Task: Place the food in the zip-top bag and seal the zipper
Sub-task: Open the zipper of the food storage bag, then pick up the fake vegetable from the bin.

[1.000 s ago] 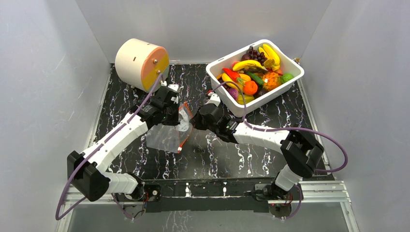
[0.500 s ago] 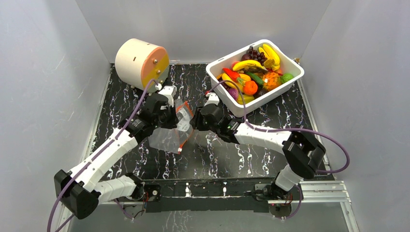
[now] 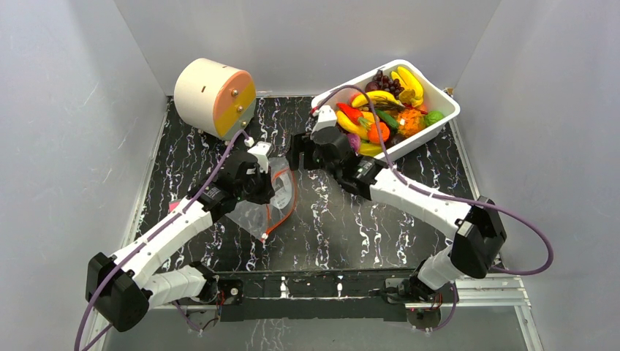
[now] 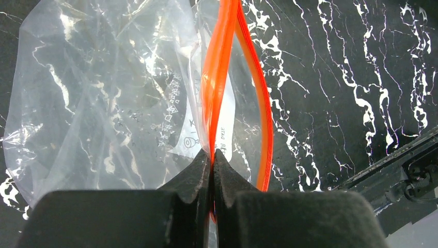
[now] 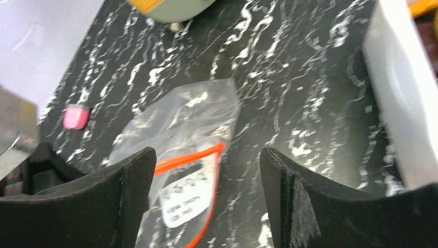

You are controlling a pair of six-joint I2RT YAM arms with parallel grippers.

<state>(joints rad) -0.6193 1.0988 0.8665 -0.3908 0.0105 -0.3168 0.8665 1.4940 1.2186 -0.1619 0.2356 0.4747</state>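
Two end effectors work over the black, white-veined marble-pattern bench (image 3: 322,219). We see the left end effector (image 4: 212,161) clamped shut on the orange-red plastic zipper (image 4: 222,62) of the clear, crinkly plastic zip-top bag (image 4: 103,93). It pinches one strip of the rim partway along its length. The zipper's long axis runs straight away from those fingertips. The second strip bows out to one side of the pinched one, so the mouth stands slightly parted. The bag's body spreads out on the other side of the pinched strip and lies on the bench.

From above, the mouth faces the right arm's side. The rim runs past the left end effector towards the near edge of the bench.

A white label panel and small printing sit just beyond the left fingertips. We cannot read the writing.

The right end effector (image 5: 206,157) hangs over the bench with its jaws apart and nothing between them. The bag lies ahead of it. The white rectangular plastic tub (image 3: 417,142) stands just beside it, filled with bright plastic toy food (image 3: 380,117): yellow bananas, purple grapes, and orange and green pieces.
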